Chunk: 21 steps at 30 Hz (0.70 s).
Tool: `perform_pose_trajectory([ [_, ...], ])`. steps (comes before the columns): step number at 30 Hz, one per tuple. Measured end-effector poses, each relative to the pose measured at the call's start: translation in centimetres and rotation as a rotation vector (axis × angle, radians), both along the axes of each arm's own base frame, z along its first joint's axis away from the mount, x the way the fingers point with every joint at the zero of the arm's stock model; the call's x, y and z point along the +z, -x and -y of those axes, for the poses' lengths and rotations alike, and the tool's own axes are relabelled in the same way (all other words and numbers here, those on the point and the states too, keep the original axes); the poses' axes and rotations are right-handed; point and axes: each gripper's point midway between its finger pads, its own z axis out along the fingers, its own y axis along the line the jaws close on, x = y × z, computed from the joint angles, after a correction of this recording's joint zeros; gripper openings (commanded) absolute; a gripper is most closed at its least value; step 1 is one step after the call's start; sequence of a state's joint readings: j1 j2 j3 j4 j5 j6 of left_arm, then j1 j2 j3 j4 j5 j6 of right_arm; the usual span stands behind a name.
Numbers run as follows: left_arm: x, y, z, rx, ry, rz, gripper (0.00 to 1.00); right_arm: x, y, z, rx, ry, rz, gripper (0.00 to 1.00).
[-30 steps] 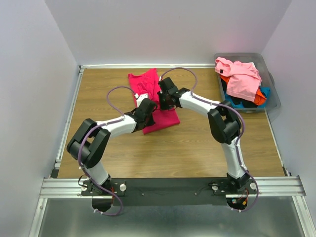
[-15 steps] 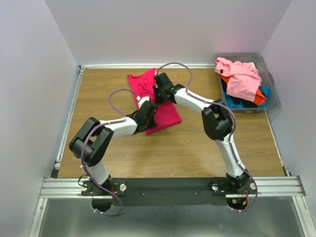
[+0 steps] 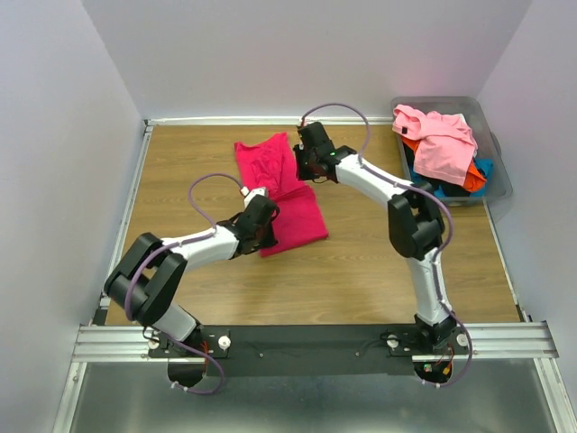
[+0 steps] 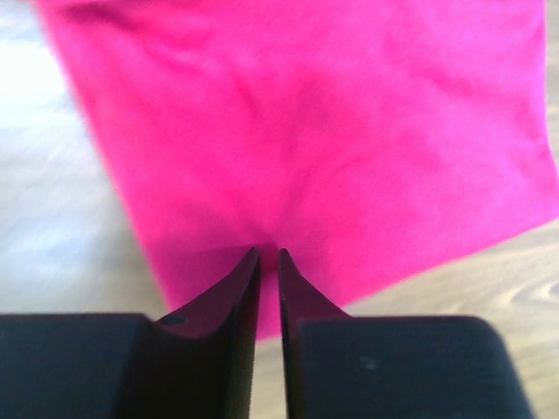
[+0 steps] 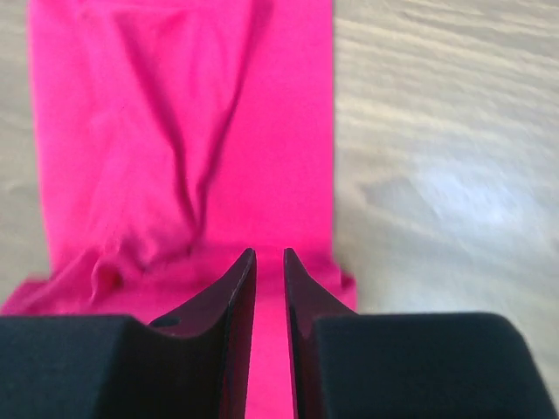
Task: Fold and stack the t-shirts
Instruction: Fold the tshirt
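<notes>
Grippers of both arms hung at a crimson t-shirt (image 3: 270, 167) lying flat on the wooden table (image 3: 361, 262), well to the left of the grey bin (image 3: 499, 176), in the view from above. The left gripper (image 3: 267, 224) sat at the shirt's near corner, on the side away from the bin. The right gripper (image 3: 304, 171) sat at the edge facing the bin. Inside the bin, a light pink t-shirt (image 3: 442, 135) topped an orange t-shirt (image 3: 471, 180), a blue t-shirt (image 3: 485, 167) and a black t-shirt (image 3: 433, 188).

From the left wrist, the fingers (image 4: 236, 297) stood a thin slit apart, just over crimson cloth where creases ran together at their tips.

From the right wrist, that arm's fingers (image 5: 229, 297) stood narrowly apart over a folded band of the same shirt. They gripped no cloth.
</notes>
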State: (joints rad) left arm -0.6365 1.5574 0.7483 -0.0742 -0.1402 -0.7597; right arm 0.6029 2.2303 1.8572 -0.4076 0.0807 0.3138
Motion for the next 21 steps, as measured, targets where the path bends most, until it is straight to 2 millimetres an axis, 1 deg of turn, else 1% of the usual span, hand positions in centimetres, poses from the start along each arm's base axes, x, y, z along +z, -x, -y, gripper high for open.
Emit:
perform_pose_trajectory([
  [1,0.3,0.5,-0.5,0.002,-0.007,-0.007,0.35,0.4,0.5,0.3,0.004,-0.001,-0.004,0.26],
  [2,0.7,0.7,-0.8,0.003,-0.009,-0.004,0.40,1.4,1.4,0.6,0.020,-0.015,-0.002,0.26],
  [3,1.5,0.7,-1.2,0.010,-0.002,0.007,0.45,2.2,2.3,0.8,0.034,-0.027,-0.005,0.26],
  [5,3.0,0.1,-1.8,0.027,0.015,0.042,0.46,3.7,3.6,1.0,0.060,-0.052,0.003,0.26],
  [7,4.7,-0.9,-2.5,0.047,0.031,0.088,0.46,4.7,4.8,1.3,0.084,-0.071,0.008,0.26],
  [8,5.0,-1.3,-2.8,0.057,0.033,0.098,0.45,5.1,5.5,1.5,0.098,-0.077,0.007,0.26],
  [9,5.4,-2.0,-3.1,0.067,0.031,0.108,0.42,5.2,5.8,1.5,0.107,-0.083,0.007,0.26],
  [10,5.4,-2.3,-3.3,0.071,0.026,0.110,0.41,5.2,6.0,1.6,0.111,-0.087,0.006,0.26],
  [13,4.9,-3.3,-3.3,0.072,0.006,0.100,0.35,4.0,6.8,2.0,0.124,-0.084,-0.024,0.26],
  [18,3.1,-4.2,-3.1,0.064,-0.033,0.064,0.28,2.1,7.7,3.0,0.123,-0.064,-0.070,0.26],
  [20,2.6,-4.8,-3.1,0.065,-0.049,0.055,0.27,1.8,8.0,3.4,0.120,-0.061,-0.078,0.26],
  [21,2.2,-5.4,-3.3,0.073,-0.062,0.050,0.26,1.8,8.1,3.6,0.118,-0.061,-0.079,0.26],
])
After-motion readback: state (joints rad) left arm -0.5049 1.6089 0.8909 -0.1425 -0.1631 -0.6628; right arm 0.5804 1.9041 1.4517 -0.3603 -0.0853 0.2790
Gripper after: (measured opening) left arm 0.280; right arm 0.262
